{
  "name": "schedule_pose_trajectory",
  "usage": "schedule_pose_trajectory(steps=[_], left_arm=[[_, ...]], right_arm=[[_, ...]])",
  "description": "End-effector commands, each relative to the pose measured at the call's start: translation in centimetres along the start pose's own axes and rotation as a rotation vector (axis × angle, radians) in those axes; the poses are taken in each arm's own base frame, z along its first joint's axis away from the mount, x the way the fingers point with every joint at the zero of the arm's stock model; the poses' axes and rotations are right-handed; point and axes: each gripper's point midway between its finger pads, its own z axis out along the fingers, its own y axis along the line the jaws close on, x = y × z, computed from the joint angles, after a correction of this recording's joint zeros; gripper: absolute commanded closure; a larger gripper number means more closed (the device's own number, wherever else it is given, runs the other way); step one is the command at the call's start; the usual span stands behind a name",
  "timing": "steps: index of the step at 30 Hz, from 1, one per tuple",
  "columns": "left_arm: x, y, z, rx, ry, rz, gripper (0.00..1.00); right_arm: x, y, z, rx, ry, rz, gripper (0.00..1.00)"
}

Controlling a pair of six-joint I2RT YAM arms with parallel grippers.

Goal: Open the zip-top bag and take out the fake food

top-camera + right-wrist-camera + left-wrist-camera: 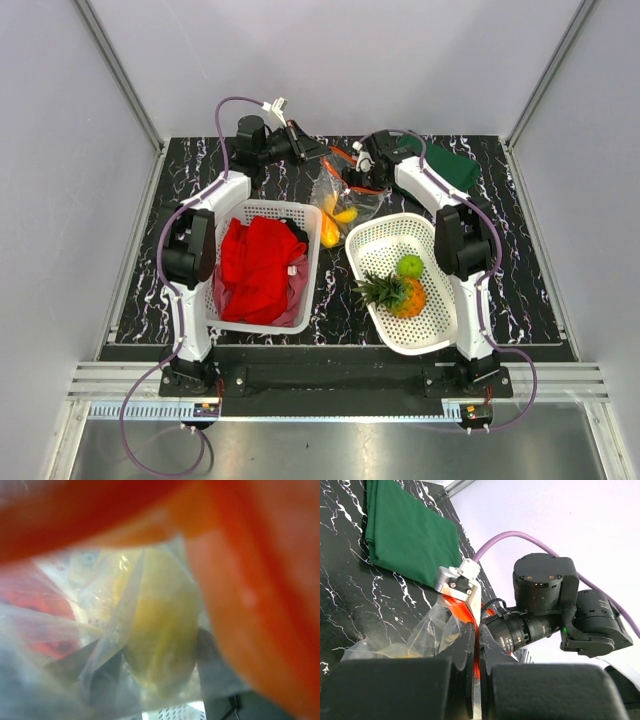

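Toward 12 o'clock, the zip-top bag [345, 200] sits between left hand [318, 152] and right hand [353, 175]; pineapple [395, 293] and green fruit [409, 265] lie in the 4 o'clock basket [385, 235].

Nothing really readable in any of these, tbh. The closest thing is some tiny white print around the ring of the right arm's wrist joint in the left wrist view, and it's way too small to make out. The right wrist view is just blur.
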Motion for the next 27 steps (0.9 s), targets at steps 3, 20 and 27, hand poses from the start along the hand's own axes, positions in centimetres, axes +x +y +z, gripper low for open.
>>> schedule_pose_trajectory(steps=[3,20,27], left_arm=[[-1.7,-1.7,-0.2,0.065,-0.046,0.076,1.00],[-1.0,-0.7,-0.6,0.034,-0.017,0.096,1.00],[1.2,-2.5,-0.7,0.103,0.044,0.135,1.00]], right_arm=[[0.4,0.7,0.2,-0.064,0.009,0.014,0.38],[-1.8,1.5,-3.5,0.008,-0.116,-0.006,1.00],[-4.3,2.4,-6.2,0.039,-0.195,-0.022,1.00]])
